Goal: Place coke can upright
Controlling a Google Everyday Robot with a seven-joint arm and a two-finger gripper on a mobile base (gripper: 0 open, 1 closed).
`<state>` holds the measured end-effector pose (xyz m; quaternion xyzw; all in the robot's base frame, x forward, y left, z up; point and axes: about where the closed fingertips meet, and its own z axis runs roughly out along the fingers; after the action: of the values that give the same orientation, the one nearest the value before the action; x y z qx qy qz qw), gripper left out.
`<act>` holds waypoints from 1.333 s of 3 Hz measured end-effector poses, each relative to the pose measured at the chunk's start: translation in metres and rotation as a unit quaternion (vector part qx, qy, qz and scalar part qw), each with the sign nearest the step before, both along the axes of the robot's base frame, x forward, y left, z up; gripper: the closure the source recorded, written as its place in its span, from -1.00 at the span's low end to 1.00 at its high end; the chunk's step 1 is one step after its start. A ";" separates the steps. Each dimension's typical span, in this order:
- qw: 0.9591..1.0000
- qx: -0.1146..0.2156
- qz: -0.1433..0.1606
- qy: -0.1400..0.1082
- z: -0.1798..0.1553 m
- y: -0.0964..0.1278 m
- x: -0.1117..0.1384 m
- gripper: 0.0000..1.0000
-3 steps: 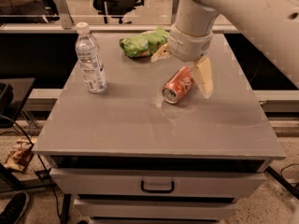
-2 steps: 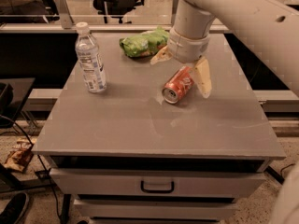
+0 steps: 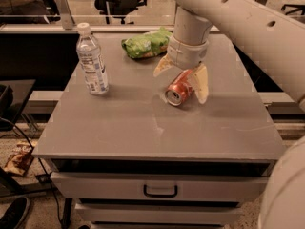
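Lettering on the coke can (image 3: 178, 91) is showing only as faint white marks on the red body, and no word is reading clearly. Label text on the water bottle (image 3: 92, 61) and print on the green snack bag (image 3: 145, 43) are likewise not reading. The can is lying on its side on the grey surface (image 3: 143, 132), right of centre, with its silver top pointing front-left. The gripper (image 3: 180, 85) is hanging directly over it with the fingers (image 3: 200, 82) spread apart, not clamping. The can is sitting between them, the nearer finger just beside its body and the farther one standing apart.
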<state>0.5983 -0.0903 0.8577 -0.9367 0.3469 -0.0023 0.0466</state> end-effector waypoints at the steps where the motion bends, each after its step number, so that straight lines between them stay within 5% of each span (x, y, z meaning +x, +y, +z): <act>1: 1.000 0.006 -0.004 0.017 -0.004 0.004 -0.003 -0.21; 3: 0.998 0.033 -0.037 0.024 0.005 0.010 -0.002 0.72; 4: 0.989 0.092 -0.110 0.025 0.031 0.023 -0.001 1.00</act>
<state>0.5970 -0.0675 0.8884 -0.8844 0.4475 0.0483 0.1235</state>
